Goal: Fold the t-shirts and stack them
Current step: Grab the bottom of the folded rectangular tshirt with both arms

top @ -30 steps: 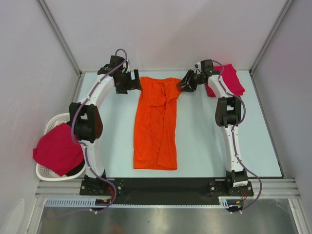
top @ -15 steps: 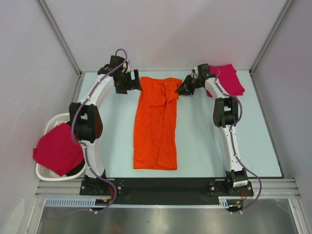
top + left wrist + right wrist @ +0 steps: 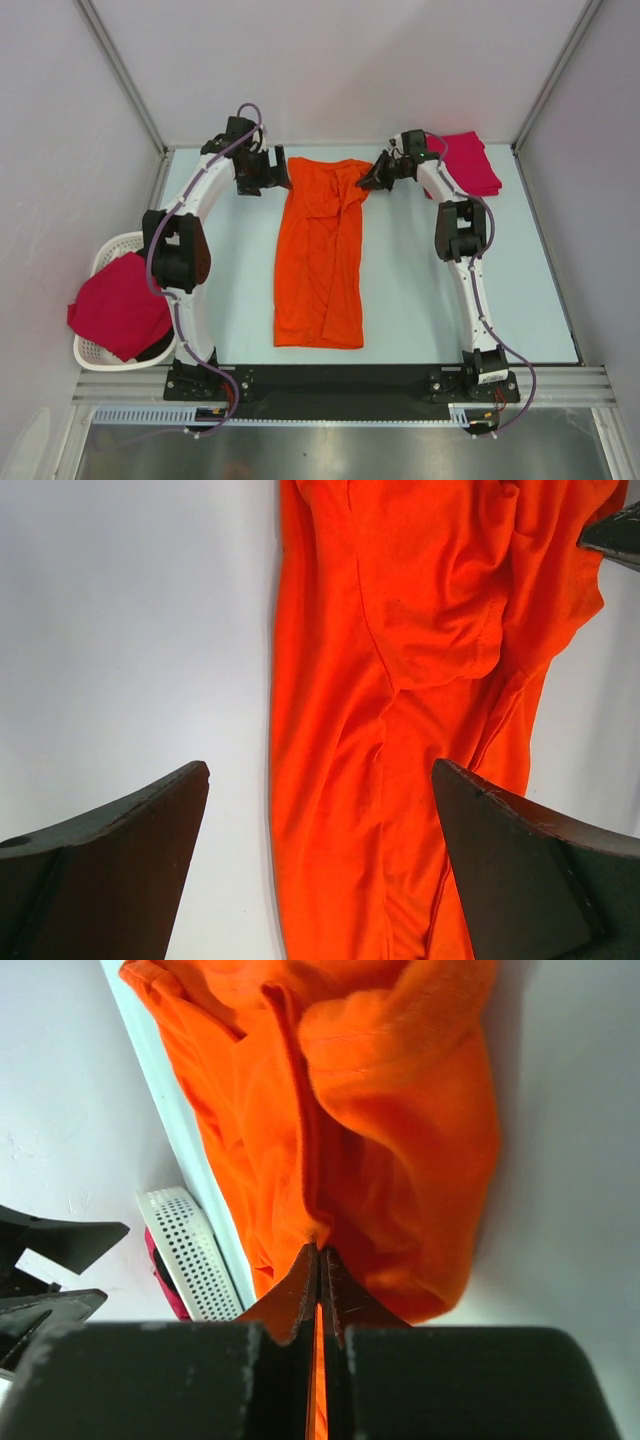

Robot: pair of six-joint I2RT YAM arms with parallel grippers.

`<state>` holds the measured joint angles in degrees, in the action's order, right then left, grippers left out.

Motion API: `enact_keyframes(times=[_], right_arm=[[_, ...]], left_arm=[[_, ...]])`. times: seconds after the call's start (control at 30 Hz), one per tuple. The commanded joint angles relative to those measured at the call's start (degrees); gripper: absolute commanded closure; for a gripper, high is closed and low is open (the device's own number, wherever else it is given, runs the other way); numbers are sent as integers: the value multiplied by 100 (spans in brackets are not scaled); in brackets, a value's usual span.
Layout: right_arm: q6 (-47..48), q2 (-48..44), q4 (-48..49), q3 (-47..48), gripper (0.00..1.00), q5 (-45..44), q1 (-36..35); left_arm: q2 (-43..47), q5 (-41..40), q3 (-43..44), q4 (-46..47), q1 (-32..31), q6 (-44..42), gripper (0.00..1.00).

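Between right jaws, orange t-shirt (image 3: 400, 1120) pinched

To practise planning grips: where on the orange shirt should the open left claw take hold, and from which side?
Likely the far left corner of the orange shirt, from the left, where the left claw hovers. The shirt lies in a flat strip and the right claw is shut on its far right corner, so a matching pinch should lift that edge evenly.
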<state>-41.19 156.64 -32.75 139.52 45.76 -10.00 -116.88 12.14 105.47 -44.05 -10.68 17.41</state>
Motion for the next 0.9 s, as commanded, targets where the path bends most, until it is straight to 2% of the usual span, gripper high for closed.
enact_keyframes(times=[0.0,0.37,0.87], right_arm=[[-196,-555,340,84,100,179,-134],[-381,-713,867,198,100,285,-344],[-759,-318,1245,356,100,601,-942]], left_arm=[[368,7,-53,55,31,-141,0],[429,8,-167,55,22,-176,0],[482,8,-255,72,31,-194,0]])
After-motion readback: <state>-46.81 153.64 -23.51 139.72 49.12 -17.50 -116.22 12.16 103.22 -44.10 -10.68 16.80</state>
